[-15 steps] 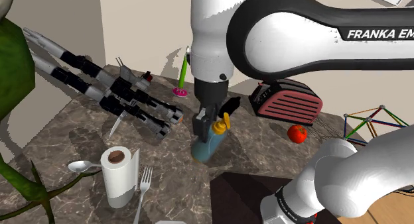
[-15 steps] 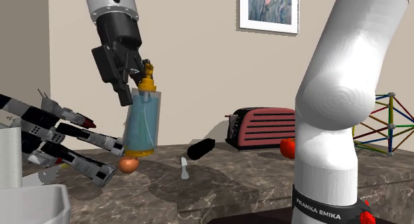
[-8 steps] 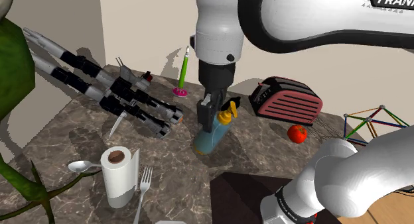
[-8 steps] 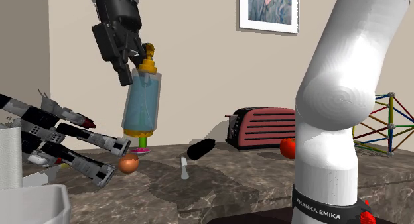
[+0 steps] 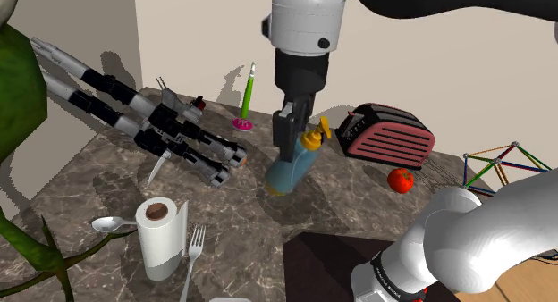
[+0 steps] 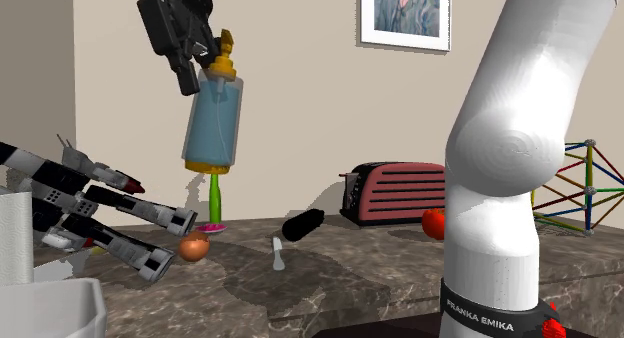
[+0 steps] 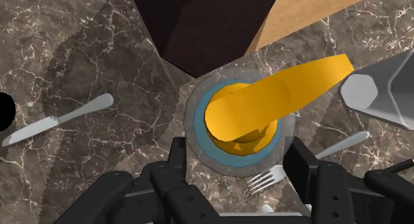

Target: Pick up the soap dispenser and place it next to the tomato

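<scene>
Dark, seemingly marble countertop (image 5: 241, 229); beige wall (image 6: 300, 106)

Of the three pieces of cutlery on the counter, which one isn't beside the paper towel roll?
The knife: it lies well clear of the paper towel roll, while the spoon and fork lie on either side of it.
</scene>
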{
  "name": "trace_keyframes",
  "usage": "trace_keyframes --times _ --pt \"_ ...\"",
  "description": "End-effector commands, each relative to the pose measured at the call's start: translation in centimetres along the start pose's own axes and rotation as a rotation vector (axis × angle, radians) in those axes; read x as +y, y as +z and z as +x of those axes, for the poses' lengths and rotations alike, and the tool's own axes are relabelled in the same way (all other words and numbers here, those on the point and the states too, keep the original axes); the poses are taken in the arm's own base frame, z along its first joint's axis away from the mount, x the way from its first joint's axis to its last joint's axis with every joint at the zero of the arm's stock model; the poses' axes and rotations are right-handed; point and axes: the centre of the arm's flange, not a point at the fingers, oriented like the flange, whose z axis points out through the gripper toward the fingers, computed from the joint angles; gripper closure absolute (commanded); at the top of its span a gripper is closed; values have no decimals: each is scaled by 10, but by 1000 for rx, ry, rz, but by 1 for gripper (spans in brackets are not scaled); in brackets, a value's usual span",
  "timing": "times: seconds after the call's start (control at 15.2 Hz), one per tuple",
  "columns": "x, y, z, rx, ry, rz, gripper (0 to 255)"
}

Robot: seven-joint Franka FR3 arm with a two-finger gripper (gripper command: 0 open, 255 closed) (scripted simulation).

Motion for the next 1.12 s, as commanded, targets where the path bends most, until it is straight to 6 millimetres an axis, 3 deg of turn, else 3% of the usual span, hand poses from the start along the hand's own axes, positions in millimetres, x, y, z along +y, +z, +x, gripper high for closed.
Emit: trace_keyframes --times 0.0,0.2,1.06 --pt "1 -10 -3 0 0 0 255" --pt "2 -21 -6 0 0 0 255" --pt "133 11 -111 0 0 0 255"
